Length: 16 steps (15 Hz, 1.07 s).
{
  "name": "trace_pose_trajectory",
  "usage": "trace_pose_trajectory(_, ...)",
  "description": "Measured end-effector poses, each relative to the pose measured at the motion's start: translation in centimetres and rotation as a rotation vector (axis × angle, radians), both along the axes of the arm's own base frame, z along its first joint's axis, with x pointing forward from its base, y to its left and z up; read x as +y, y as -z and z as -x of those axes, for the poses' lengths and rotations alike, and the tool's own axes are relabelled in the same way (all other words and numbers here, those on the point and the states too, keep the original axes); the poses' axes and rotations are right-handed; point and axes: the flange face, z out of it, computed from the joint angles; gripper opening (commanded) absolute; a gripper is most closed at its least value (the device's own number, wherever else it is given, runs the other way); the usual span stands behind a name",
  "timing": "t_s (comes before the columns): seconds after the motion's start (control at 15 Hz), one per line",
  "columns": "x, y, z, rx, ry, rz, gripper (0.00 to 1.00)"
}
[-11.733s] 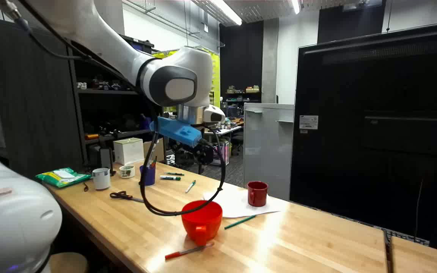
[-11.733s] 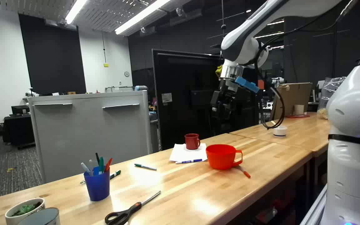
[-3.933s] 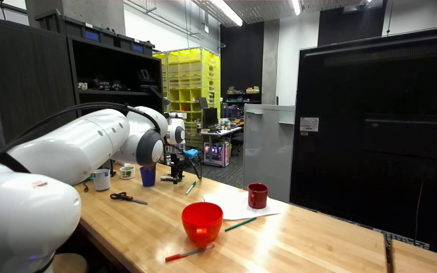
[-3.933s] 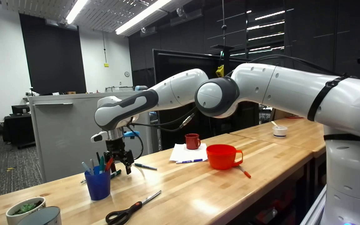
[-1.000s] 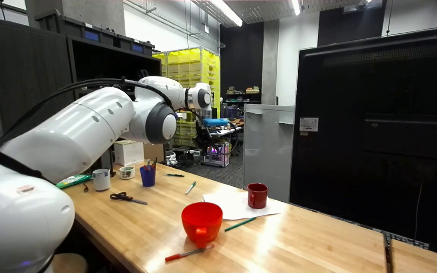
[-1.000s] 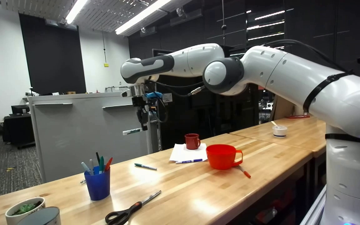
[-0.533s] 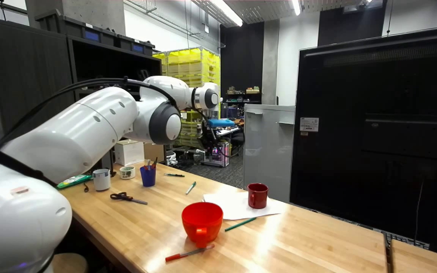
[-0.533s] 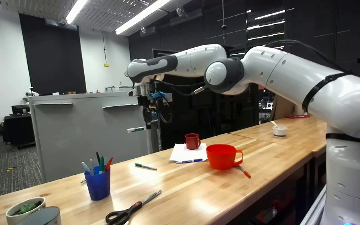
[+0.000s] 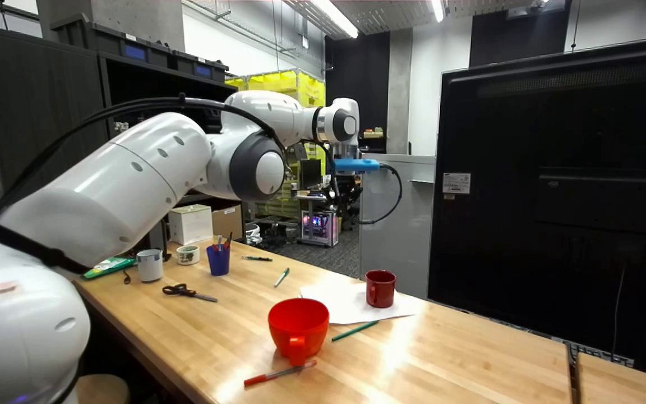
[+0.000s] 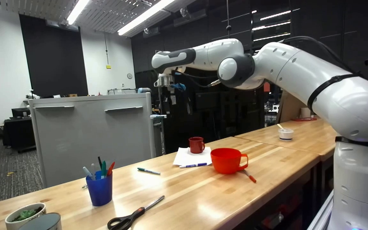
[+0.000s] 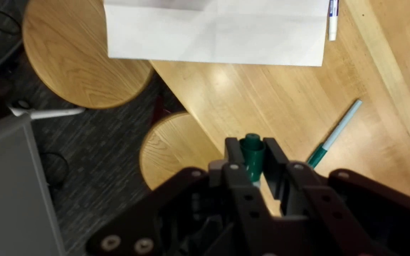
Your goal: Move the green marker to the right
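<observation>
1. Gripper [image 11: 251, 145], yours: clamped on the green marker [image 11: 253, 160], raised clear of the table [image 10: 184, 191]
2. Gripper outline, below your blue casing [image 10: 179, 87] in an exterior view: hard to trace against black
3. White paper [image 11: 215, 39]: cut off at the top of your wrist view
4. Green-and-grey pen [image 11: 336, 131]: on the table, green end partly behind your gripper
5. Green marker: barrel mostly hidden, a pale patch showing; glossy dark-green round end, stepped at the tip; side-on, nearly level

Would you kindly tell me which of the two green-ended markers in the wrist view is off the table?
The green marker pinched in the gripper, held up above the table; the pale-barrelled marker lies on the wood, ungripped.
</observation>
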Motion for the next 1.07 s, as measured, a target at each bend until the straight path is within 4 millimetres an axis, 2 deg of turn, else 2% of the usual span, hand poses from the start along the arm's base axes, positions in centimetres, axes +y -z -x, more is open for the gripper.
trace_pose_trajectory(0.2, -4.1, -1.6, 0.6, -0.004, 0.163, 0.021, 0.05)
trace_pose_trajectory(0.53, -10.1, -1.7, 2.4, 0.036, 0.410, 0.067, 0.05)
trace_pose_trajectory(0.6, -11.2, -1.5, 2.8, 0.045, 0.458, 0.077, 0.20)
trace_pose_trajectory(0.67, -12.2, -1.3, 3.4, 0.056, 0.504, 0.085, 0.20)
trace_pose_trajectory(0.8, -13.3, -1.0, 4.2, 0.071, 0.551, 0.093, 0.20)
trace_pose_trajectory(1.07, -13.2, -1.0, 4.6, 0.079, 0.568, 0.095, 0.20)
